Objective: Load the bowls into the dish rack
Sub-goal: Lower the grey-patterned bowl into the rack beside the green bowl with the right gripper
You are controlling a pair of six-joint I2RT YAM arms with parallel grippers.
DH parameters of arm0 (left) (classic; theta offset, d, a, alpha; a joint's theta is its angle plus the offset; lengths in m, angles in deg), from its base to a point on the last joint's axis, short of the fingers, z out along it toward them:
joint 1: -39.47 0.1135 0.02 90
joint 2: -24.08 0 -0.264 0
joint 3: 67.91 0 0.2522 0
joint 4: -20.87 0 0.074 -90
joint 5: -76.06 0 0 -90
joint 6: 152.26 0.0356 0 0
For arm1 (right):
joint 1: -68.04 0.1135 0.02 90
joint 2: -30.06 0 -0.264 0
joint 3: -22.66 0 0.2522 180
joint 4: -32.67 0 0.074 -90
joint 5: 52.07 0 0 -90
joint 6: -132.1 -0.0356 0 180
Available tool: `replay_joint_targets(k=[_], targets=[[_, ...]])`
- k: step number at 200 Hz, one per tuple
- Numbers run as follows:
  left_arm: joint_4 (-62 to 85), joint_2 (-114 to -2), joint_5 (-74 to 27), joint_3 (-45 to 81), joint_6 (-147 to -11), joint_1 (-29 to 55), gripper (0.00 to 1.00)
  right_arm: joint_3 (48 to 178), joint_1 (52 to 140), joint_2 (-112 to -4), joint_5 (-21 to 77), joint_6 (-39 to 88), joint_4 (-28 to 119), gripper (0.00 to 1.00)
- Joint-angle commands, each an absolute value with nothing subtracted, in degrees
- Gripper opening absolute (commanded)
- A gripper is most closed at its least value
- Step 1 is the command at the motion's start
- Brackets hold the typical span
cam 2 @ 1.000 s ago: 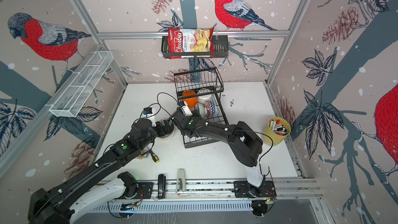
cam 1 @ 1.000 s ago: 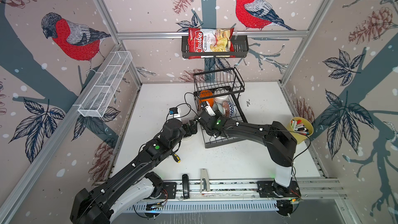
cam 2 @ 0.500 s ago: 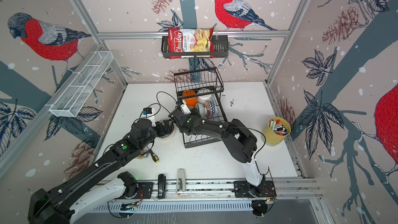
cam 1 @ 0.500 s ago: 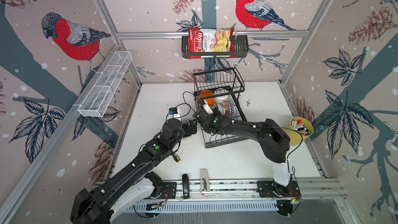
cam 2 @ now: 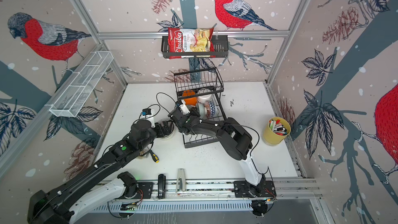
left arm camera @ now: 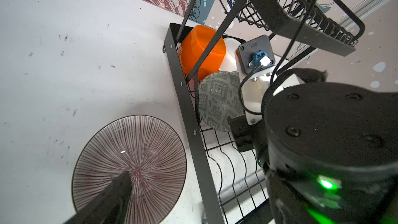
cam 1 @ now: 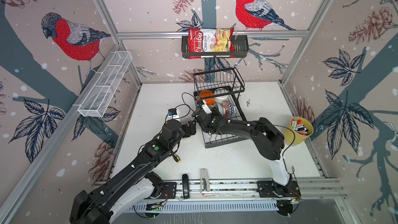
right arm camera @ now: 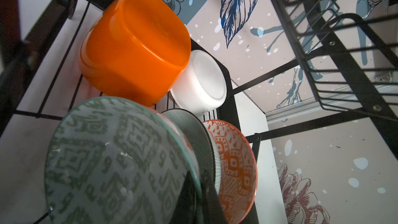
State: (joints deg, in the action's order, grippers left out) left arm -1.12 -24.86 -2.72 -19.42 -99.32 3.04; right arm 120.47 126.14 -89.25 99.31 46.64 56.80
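Roughly six bowls [right arm camera: 133, 46] sit in the dish rack [cam 1: 224, 144] tray. The right gripper [right arm camera: 200, 190] is clamped on the green-patterned bowl [right arm camera: 112, 158] rim inside. The mauve-striped bowl [left arm camera: 140, 147] beside the rack is not loaded, with the left gripper [cam 1: 190, 128] spread wide over it.

Black jointed left arm [cam 1: 150, 154], black right arm [cam 1: 241, 126], white base links [cam 1: 279, 169], green lights [cam 1: 156, 148], looping black cables [left arm camera: 288, 42]

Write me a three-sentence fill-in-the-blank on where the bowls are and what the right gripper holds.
1. The right gripper is shut on a patterned bowl coloured pale ____.
2. The mauve striped bowl stands on the ____, beside the dish rack.
3. Beside the plain orange bowl in the dish rack lies a plain bowl coloured ____.
Missing words: green; table; white.
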Motion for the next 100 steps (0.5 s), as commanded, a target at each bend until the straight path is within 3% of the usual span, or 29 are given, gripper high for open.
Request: replay_joint_targets(k=[1, 100], targets=[[-0.28, -24.25, -1.84, -19.81, -98.65, 3.26, 0.96, 121.05, 126.04, -89.74, 101.56, 48.06, 54.43, 0.0], [-0.96, -23.24, -1.35, -20.22, -99.02, 3.35, 0.96, 123.06, 125.76, -93.44, 103.66, 49.71, 52.61, 0.0]])
